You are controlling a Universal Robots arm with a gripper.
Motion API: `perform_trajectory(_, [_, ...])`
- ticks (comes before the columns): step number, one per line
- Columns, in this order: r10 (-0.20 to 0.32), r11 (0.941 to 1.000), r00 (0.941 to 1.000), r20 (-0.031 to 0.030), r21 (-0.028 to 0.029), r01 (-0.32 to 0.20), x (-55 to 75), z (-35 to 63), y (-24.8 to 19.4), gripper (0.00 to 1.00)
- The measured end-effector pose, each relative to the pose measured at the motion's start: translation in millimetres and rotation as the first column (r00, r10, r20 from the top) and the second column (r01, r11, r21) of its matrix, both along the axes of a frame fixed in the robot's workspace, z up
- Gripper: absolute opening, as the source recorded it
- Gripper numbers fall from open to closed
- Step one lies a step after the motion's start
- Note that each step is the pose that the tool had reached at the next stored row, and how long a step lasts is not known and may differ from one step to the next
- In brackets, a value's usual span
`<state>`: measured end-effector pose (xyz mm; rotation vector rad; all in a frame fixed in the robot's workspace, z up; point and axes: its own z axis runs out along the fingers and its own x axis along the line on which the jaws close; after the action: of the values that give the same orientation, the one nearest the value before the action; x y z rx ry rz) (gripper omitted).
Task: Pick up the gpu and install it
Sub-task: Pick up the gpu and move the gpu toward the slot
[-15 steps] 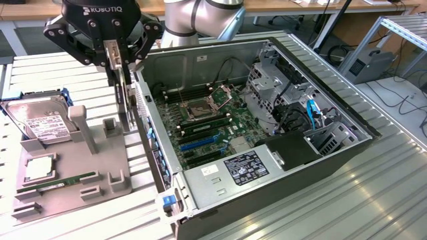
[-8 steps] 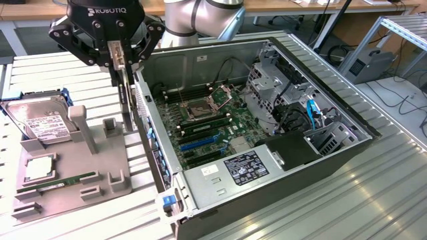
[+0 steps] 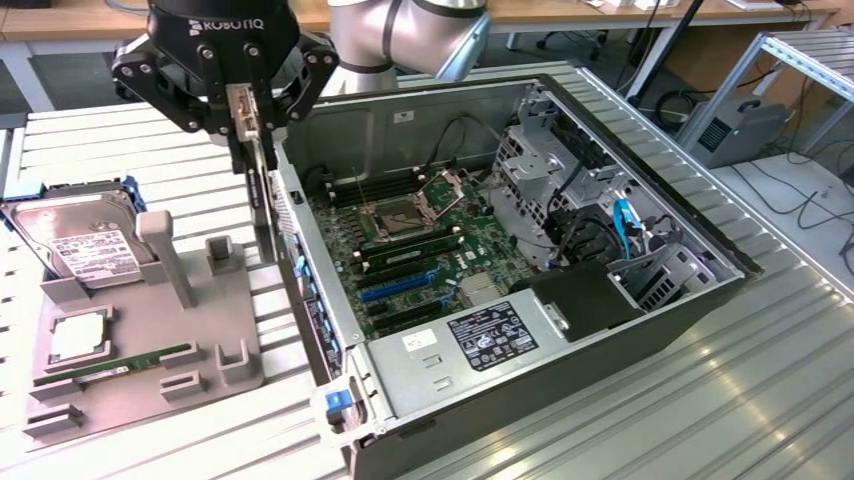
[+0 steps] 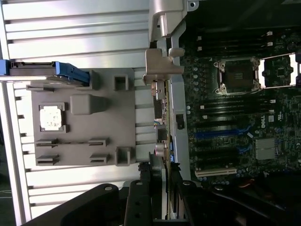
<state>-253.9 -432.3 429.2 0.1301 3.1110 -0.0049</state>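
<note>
1. Reaching down from the top of the exterior view, the arm point(image 3: 400, 35) held its wrist vertical, with the gripper point(image 3: 244, 125) pointing straight at the slatted table point(image 3: 747, 400).
2. The gripper's two black fingers point(image 3: 287, 100) were clamped on the gpu point(image 3: 263, 215), pinching its upper end across both flat faces.
3. The gpu hung upright and edge-on, a thin dark strip between the grey fixture point(image 3: 147, 330) and the near wall of the open computer case point(image 3: 641, 330).
4. In the wrist view the gpu point(image 4: 161, 113) ran out from between the fingers point(image 4: 143, 188) along that wall, its pale metal bracket point(image 4: 162, 70) at the far end.
5. Its lower end seemed free of the fixture, though the edge-on view left that uncertain.
6. The card was close beside the case wall, on the side away from the motherboard point(image 3: 414, 250).
7. A RAM stick point(image 3: 114, 368) lay on the fixture, and a hard drive point(image 3: 80, 245) rested just beyond it in a blue-edged holder.
</note>
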Motion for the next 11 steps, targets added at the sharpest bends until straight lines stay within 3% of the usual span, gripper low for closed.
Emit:
perform_trajectory(8, [0.0, 1.0, 1.0, 0.0, -0.001, 0.0, 23.8, -8.8, -0.2, 0.27])
perform_trajectory(11, [0.0, 1.0, 1.0, -0.0001, -0.0034, 0.0, 36.1, -17.9, -0.2, 0.27])
